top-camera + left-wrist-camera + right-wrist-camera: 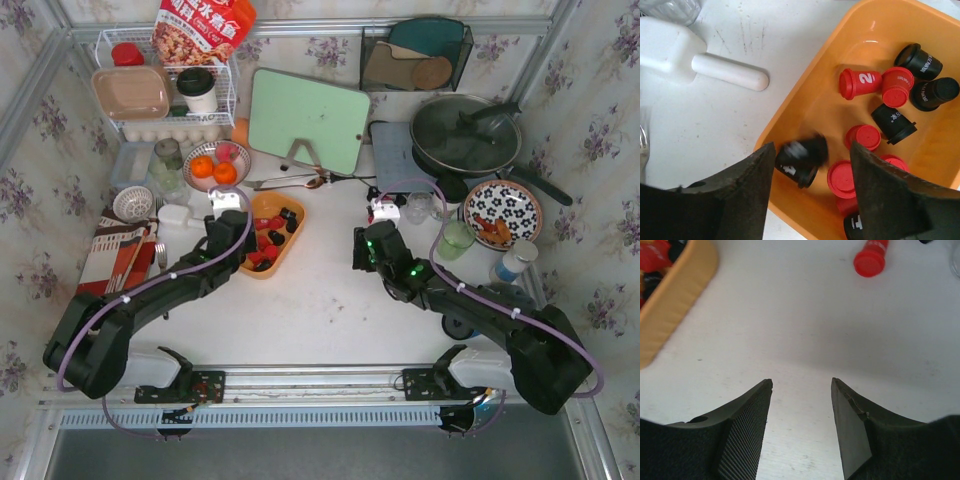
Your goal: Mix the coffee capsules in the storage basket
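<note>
The left gripper (812, 150) hung low over a corner of the shallow orange plastic storage basket (807, 92). Its jaws were spread, with one blurred black capsule (801, 156) between them; I could not tell whether either tip touched it. The other tapered coffee capsules (860, 82), glossy red and black, lay loose on the basket floor. The basket sat on the white counter (330, 300) just ahead of the left arm. The right gripper (801, 382) hovered over bare counter, well apart from the basket, jaws spread on nothing.

My worry was the low wall. So near the rim, a brisk sweep could flick that capsule out. With nothing bracing the basket, a push might also slide it toward the white plastic handled block (730, 74) beside it.

Only the left wrist view showed the printed markings on the capsules. Only the right wrist view clearly showed a small red cylinder (871, 257) lying out on the counter, outside the basket
</note>
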`<action>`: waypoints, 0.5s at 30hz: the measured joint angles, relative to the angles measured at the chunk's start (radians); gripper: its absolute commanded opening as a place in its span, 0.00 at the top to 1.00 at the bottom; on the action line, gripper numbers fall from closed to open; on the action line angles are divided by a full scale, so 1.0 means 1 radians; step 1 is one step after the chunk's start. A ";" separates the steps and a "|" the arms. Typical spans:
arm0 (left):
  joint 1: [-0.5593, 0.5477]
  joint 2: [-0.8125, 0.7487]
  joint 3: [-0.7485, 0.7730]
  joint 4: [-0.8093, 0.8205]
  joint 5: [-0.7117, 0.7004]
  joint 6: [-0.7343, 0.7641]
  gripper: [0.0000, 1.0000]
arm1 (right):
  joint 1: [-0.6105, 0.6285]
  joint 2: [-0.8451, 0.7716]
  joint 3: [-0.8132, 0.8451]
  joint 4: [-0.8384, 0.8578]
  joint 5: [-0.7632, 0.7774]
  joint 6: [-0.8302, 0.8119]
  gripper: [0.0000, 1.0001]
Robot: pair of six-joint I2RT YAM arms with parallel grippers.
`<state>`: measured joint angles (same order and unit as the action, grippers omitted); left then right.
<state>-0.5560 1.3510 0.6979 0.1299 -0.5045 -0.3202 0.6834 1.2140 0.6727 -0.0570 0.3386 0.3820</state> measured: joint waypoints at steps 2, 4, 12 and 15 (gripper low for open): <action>0.001 -0.002 -0.005 0.000 -0.003 -0.015 0.28 | 0.000 0.011 -0.016 0.002 0.023 -0.003 0.43; 0.002 -0.006 -0.006 0.000 -0.007 -0.026 0.25 | -0.002 0.022 -0.027 0.008 0.042 -0.003 0.43; 0.006 -0.070 -0.008 0.000 0.007 -0.040 0.23 | -0.035 0.077 -0.033 0.085 0.105 -0.021 0.48; 0.006 -0.108 -0.008 0.000 0.027 -0.039 0.23 | -0.074 0.100 -0.033 0.122 0.110 -0.022 0.49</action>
<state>-0.5499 1.2434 0.6895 0.1299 -0.4774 -0.3595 0.6094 1.3144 0.6399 0.0647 0.4484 0.3599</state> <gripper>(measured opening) 0.772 0.522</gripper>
